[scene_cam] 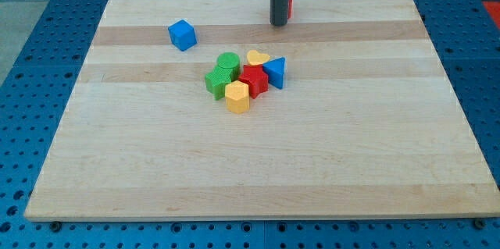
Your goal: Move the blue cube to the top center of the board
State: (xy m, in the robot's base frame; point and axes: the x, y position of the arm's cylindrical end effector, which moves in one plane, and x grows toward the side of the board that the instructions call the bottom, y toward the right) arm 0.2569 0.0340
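The blue cube (182, 34) sits alone on the wooden board (258, 163), toward the view's upper left. My tip (278, 24) touches the board near the top centre, well to the right of the blue cube. A red block (289, 7) shows partly behind the rod, just to the tip's upper right; its shape is hidden.
A cluster lies near the board's middle: a green cylinder (228, 63), a green block (218, 82), a yellow heart (258, 58), a red block (253, 80), a blue triangular block (275, 71) and a yellow hexagonal block (237, 97). A blue perforated table (31, 85) surrounds the board.
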